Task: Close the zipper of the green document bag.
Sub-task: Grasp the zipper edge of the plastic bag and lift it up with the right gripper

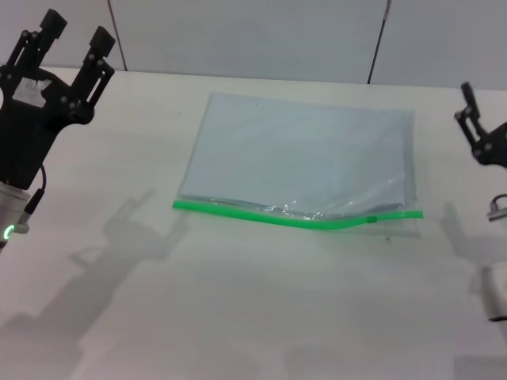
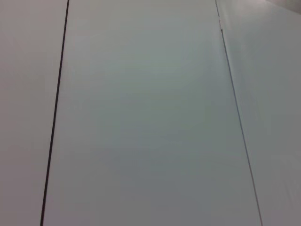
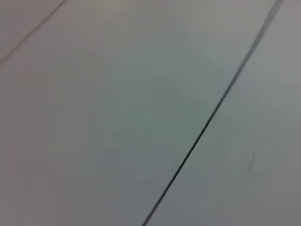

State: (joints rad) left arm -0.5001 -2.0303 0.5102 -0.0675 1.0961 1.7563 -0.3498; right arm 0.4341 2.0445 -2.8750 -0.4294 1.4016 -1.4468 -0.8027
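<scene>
Table is white and fills most of the head view, with grey wall panels behind its far edge. Both wrist views show only those flat grey panels and thin dark seams, no fingers, no bag.

Green document bag lies flat mid-table, slightly toward the right, translucent pale blue-grey, long edges running left to right. Near long edge carries the zipper, a bright green strip from the bag's left corner to its right corner, bowed a little toward the robot around the middle. Plastic just behind the strip is crinkled and shiny right of centre. Small darker green slider tab sits on the strip close to its right end. Whether the strip is sealed, cannot tell.

Left gripper is raised at the far left of the table, well apart from the bag, fingers pointing up and away, spread wide with a clear gap, holding nothing, touching nothing. Green light glows low on that arm.

Right gripper is at the right edge of the head view, only partly in frame, well apart from the bag; fingers spread wide.
</scene>
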